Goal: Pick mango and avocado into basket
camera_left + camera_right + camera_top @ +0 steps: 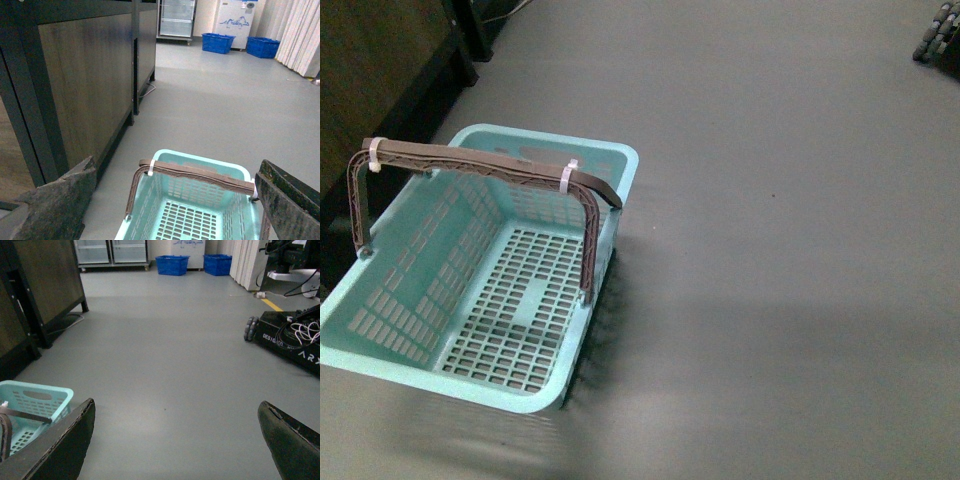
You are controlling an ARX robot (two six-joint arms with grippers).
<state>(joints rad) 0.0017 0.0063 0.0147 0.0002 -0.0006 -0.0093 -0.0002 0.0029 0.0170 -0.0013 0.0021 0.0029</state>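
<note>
Left gripper [176,162]: gaping wide, holding nothing, basket showing between its fingers [60,200].
Basket [415,265]: sitting on grey floor [790,250] at 8 o'clock in front view, handle [480,160] standing upright.
Right gripper [176,403]: spreading wide, holding nothing, basket lying off to its left.

- The right gripper [176,405] is spread wide; its two dark fingers [64,446] stand well apart, with only bare grey floor [165,365] between them.
- At its nine o'clock, a corner of the pale teal basket [37,395] shows, with the brown handle [25,415] across it.
- At ten o'clock stands a wood-panelled cabinet [47,275] on dark legs.
- At twelve o'clock, far off, two blue crates [172,265] sit by the wall.
- At two o'clock is a black wheeled base [290,342] with white cables, lettered "ARX".
</note>
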